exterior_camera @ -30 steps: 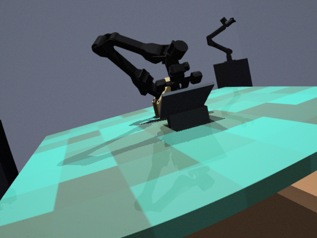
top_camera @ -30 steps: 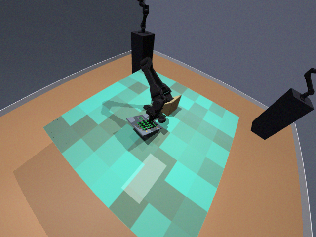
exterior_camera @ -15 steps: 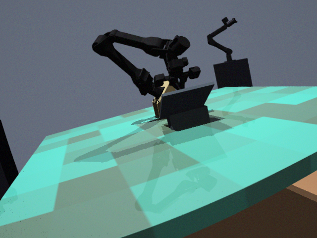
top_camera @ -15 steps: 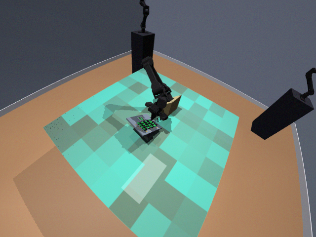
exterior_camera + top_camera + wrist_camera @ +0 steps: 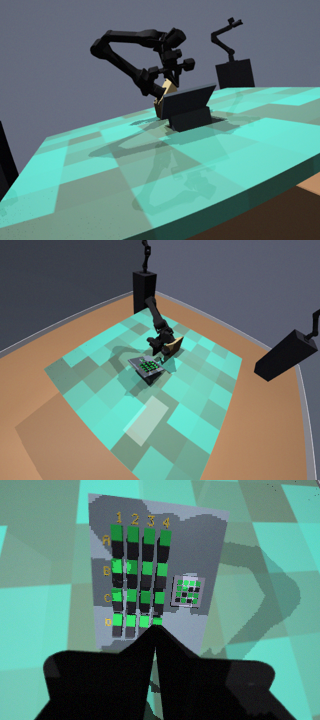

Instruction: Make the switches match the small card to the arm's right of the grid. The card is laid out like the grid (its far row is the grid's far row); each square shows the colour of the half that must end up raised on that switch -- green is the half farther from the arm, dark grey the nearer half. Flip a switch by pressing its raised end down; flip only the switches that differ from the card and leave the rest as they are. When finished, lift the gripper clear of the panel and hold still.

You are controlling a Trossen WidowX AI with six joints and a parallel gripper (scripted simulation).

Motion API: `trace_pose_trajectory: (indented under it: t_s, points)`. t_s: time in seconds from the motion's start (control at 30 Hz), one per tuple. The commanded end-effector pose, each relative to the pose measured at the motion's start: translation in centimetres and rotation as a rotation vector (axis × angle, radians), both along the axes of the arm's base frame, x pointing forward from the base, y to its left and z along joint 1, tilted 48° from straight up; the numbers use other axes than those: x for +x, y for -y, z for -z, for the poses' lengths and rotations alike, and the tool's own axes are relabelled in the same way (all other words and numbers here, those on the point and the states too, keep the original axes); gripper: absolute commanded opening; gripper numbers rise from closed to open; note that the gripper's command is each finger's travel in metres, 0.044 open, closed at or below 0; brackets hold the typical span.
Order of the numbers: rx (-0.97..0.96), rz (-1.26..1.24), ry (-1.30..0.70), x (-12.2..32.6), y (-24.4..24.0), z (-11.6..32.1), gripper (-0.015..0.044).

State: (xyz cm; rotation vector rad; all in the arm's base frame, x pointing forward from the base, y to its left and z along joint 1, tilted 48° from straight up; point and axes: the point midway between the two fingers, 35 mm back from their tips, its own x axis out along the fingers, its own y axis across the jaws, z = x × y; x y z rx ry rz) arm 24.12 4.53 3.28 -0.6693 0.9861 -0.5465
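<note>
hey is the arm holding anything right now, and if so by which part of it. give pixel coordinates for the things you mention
Nothing is held; the tool point(image 5: 161, 361) point(image 5: 177, 85) point(image 5: 156, 629) is shut with its fingertips together.

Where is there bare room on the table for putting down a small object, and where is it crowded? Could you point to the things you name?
The table point(image 5: 191, 405) point(image 5: 103, 186) looks bare around the pale rectangle, on the side away from the switch panel point(image 5: 134, 361) point(image 5: 188, 100) point(image 5: 205, 535). It is crowded between panel and tan block point(image 5: 175, 346) point(image 5: 169, 86), under the gripper point(image 5: 160, 359) point(image 5: 177, 85) point(image 5: 156, 629).
</note>
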Motion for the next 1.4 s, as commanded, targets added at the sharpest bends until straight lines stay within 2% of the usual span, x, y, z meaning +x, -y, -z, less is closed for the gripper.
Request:
trace_pose_trajectory:
  t_s: [0.0,0.17,1.37]
  points:
    - [-0.011,-0.005,-0.010,0.0,0.8,0.3,0.0000]
    - [-0.017,-0.020,0.007,1.2,3.0,1.9,0.0000]
    - [-0.018,-0.020,0.008,2.2,4.7,3.2,0.0000]
